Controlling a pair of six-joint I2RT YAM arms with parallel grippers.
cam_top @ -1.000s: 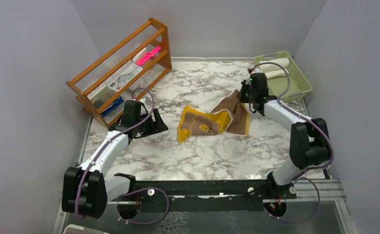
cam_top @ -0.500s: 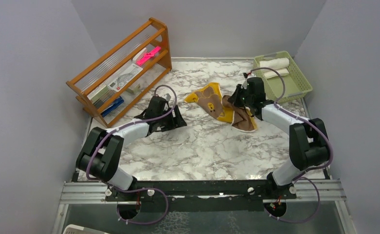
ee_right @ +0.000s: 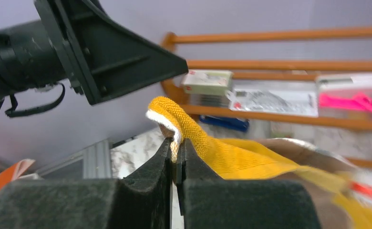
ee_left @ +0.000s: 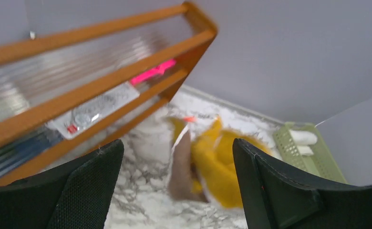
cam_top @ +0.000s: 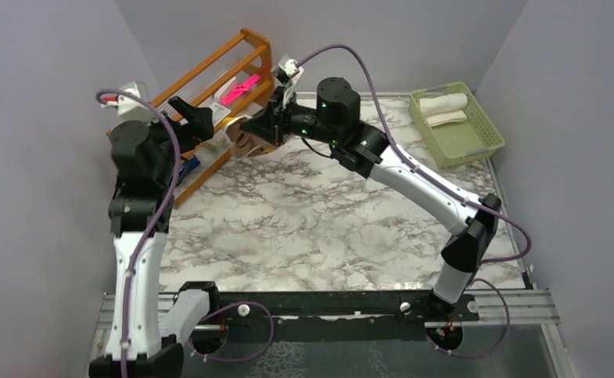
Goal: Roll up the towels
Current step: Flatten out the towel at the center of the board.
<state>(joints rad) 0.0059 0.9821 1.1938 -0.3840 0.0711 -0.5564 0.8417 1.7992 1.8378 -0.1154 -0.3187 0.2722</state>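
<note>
Moved since earlier: my right gripper (ee_right: pixel 176 143) and left gripper (cam_top: pixel 195 118), from mid-table up beside the orange wooden slatted rack (cam_top: pixel 209 87). Far right, the green plastic basket (cam_top: pixel 477 142) holds the cream-white cloth towel (cam_top: pixel 444 104). The mustard-yellow cloth towel with brown face (ee_right: pixel 232 157) hangs lengthwise down from my right gripper, which is clamped on its corner. My left gripper, jaws wide and empty, faces it closely.

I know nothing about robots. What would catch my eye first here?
The right gripper pinches a corner of the mustard-yellow cloth towel with a brown face, holding it up beside the orange wooden rack at the far left. The left gripper hangs wide open just opposite it. A cream-white towel lies in the green plastic basket in the far right corner.
</note>
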